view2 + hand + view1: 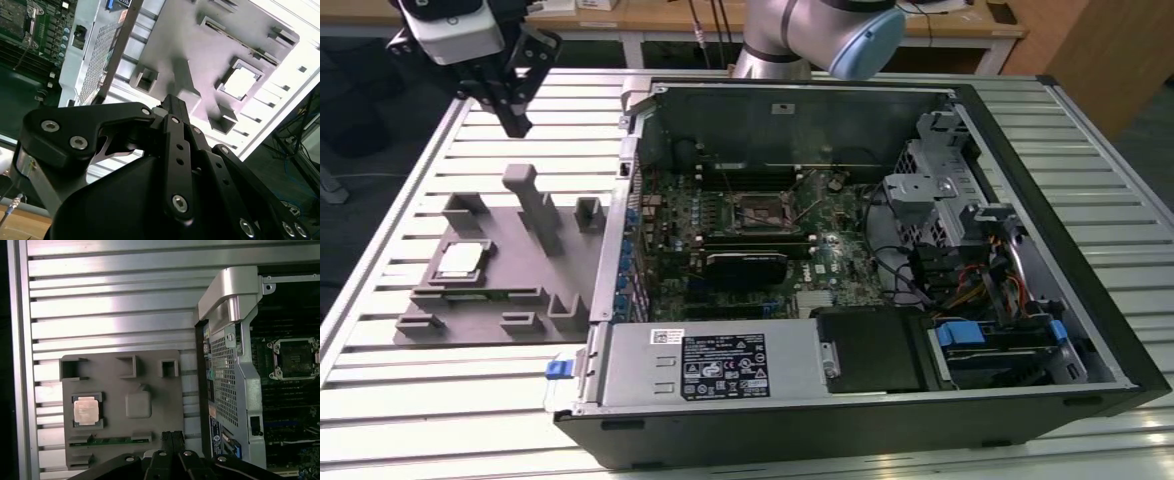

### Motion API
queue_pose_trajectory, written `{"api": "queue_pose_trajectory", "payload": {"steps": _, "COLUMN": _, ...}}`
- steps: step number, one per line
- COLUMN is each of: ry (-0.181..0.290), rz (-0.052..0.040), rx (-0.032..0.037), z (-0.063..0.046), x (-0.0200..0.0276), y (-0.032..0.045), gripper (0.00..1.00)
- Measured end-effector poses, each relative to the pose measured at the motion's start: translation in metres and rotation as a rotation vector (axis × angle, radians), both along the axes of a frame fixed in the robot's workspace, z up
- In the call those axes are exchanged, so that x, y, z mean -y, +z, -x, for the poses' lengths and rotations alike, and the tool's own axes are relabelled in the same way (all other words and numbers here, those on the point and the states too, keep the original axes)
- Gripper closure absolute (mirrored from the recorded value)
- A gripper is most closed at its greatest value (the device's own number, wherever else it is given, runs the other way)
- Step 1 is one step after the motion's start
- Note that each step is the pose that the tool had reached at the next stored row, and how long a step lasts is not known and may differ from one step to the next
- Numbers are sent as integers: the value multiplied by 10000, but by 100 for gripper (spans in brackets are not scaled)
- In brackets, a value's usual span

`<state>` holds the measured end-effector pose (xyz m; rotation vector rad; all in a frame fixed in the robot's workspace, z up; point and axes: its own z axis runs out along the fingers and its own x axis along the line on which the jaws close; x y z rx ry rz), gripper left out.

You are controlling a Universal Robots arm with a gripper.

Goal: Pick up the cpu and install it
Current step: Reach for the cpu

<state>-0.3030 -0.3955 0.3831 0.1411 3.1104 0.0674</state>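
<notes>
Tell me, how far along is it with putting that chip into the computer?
Done: nothing yet; the cpu lies in its pocket on the grey holder beside the computer case. In hand: the gripper hangs above the holder, apart from the chip, jaws together and holding nothing. Left: lifting the chip and seating it in the socket on the board, which looks empty.

In the exterior view the tool (516, 122) hangs at upper left over bare table (440, 400) slats, with open air beneath it. Left of centre, the grey fixture (480, 300) raises a tall post (523, 200) just beside the cpu (460, 260), whose top lies uncovered. The walls of the case (787, 125) fence the socket (762, 210) at centre. The socket lies open from above, and the drive cage (927, 190) crowds the room on its right.
</notes>
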Motion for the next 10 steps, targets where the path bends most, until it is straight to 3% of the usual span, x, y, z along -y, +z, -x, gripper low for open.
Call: {"api": "queue_pose_trajectory", "payload": {"steps": 10, "ry": -25, "rz": 0, "rx": 0, "z": 125, "x": -26, "y": -36, "gripper": 89}}
